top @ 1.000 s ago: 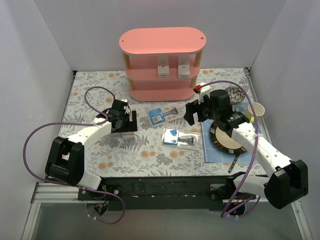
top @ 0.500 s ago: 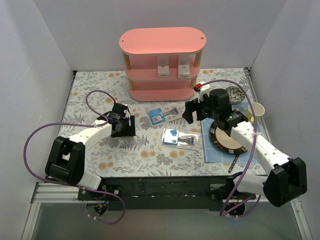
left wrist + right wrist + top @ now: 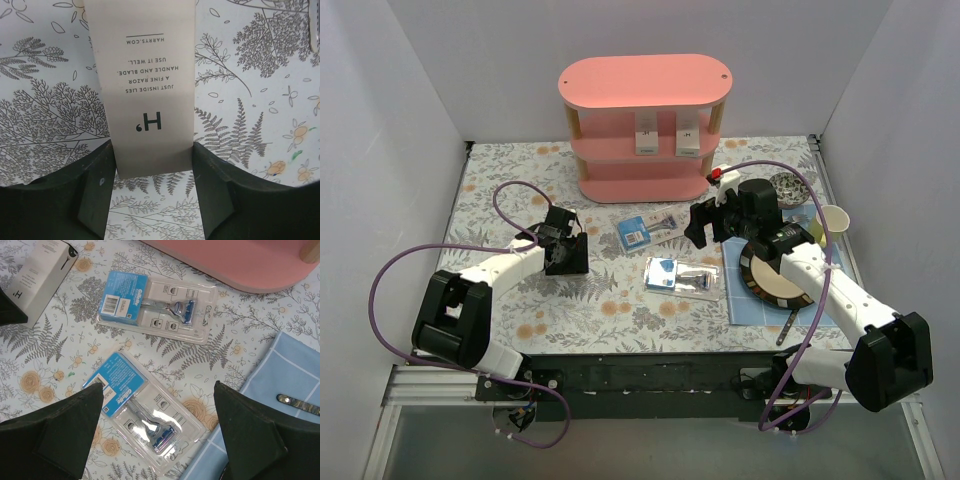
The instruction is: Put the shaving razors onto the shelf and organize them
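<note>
Left fingers (image 3: 95, 200) clamp a long white razor box (image 3: 145, 85); right fingers (image 3: 65, 435) spread wide above a clear blue-carded blister pack (image 3: 145, 412).

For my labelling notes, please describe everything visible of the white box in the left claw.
The white Harry's box is long, slim, matte cardboard, printed in dark letters with an H' mark and HARRYS.COM, upside down in the left wrist view. It seems to lie flat on the floral cloth; the left claw grips its two long sides at one end.
</note>
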